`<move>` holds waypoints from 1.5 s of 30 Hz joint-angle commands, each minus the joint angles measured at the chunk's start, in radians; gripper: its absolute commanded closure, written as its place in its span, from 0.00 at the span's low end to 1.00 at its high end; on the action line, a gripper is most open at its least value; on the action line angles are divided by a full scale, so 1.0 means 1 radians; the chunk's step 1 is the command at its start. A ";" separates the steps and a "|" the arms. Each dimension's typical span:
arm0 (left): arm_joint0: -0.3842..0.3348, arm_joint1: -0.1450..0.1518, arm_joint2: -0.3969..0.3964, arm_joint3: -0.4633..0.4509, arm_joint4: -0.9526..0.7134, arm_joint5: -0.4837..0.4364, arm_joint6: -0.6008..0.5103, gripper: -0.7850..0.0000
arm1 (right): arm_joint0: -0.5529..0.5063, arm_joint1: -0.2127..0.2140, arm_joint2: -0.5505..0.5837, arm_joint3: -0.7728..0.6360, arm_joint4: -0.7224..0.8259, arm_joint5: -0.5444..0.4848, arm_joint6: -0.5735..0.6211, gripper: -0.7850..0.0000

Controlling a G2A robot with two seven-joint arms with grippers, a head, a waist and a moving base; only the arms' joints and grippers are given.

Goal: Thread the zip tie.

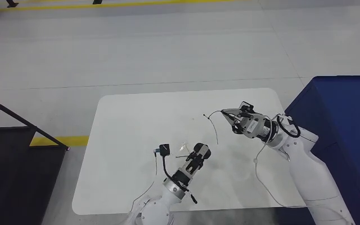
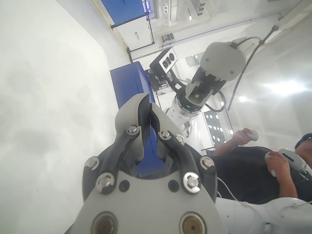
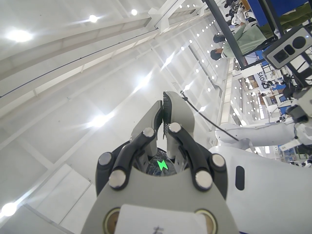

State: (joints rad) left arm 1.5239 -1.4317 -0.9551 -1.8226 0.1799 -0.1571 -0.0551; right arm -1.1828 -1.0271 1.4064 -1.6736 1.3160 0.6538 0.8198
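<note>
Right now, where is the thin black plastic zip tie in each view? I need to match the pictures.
Top view: the thin black plastic zip tie curves away from the tip of the right gripper, right of the table's centre.
Left wrist view: too thin to make out.
Right wrist view: the tie is a slanted line beside the shut fingertips.
Shared landmark: the right gripper, in all three.

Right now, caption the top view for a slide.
Right gripper pinches thin black plastic zip tie over white rounded table.
</note>
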 commanded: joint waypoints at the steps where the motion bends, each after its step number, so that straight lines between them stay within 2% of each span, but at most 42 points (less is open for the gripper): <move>1: 0.004 -0.005 -0.012 -0.019 -0.092 -0.011 0.041 1.00 | 0.001 0.000 -0.001 0.001 0.001 0.001 -0.001 1.00; 3: 0.004 -0.009 -0.022 -0.043 -0.164 -0.033 0.062 1.00 | 0.003 0.000 0.001 0.002 0.001 0.002 -0.003 1.00; 7: 0.016 -0.005 -0.084 -0.124 -0.268 -0.138 0.067 1.00 | 0.006 0.002 0.002 0.008 0.007 0.028 0.005 1.00; 13: 0.078 0.011 -0.192 -0.237 -0.406 -0.225 -0.009 1.00 | 0.019 -0.001 -0.015 0.020 0.088 0.121 0.023 1.00; 14: 0.086 0.012 -0.200 -0.239 -0.420 -0.218 -0.016 0.53 | 0.024 -0.002 -0.025 0.021 0.112 0.152 0.027 1.00; 15: 0.086 0.012 -0.200 -0.239 -0.420 -0.218 -0.016 0.00 | 0.027 -0.002 -0.028 0.022 0.120 0.166 0.027 1.00; 23: 0.086 0.012 -0.200 -0.239 -0.420 -0.218 -0.016 0.00 | 0.020 -0.003 -0.031 0.010 0.120 0.154 0.012 1.00; 27: 0.086 0.012 -0.200 -0.239 -0.420 -0.218 -0.016 0.00 | 0.025 -0.002 -0.051 0.016 -0.013 0.093 -0.118 1.00; 32: 0.086 0.012 -0.200 -0.239 -0.420 -0.218 -0.016 0.00 | 0.067 -0.008 -0.157 0.069 -0.236 0.033 -0.235 1.00; 38: 0.086 0.012 -0.200 -0.239 -0.420 -0.218 -0.016 0.00 | 0.128 -0.025 -0.294 0.163 -0.404 -0.003 -0.281 1.00; 42: 0.086 0.012 -0.200 -0.239 -0.420 -0.218 -0.016 0.00 | 0.163 -0.039 -0.375 0.218 -0.467 0.013 -0.280 1.00; 43: 0.086 0.012 -0.200 -0.239 -0.420 -0.218 -0.016 0.00 | 0.167 -0.042 -0.385 0.225 -0.469 0.015 -0.275 0.69; 44: 0.086 0.012 -0.200 -0.239 -0.420 -0.218 -0.016 0.00 | 0.170 -0.044 -0.394 0.230 -0.468 0.020 -0.266 0.28; 45: 0.086 0.012 -0.200 -0.239 -0.420 -0.218 -0.016 0.00 | 0.172 -0.045 -0.401 0.234 -0.469 0.024 -0.257 0.12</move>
State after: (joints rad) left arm 1.6094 -1.4197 -1.1555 -2.0620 -0.2404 -0.3755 -0.0708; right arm -1.0130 -1.0705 1.0135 -1.4444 0.8461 0.6728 0.5512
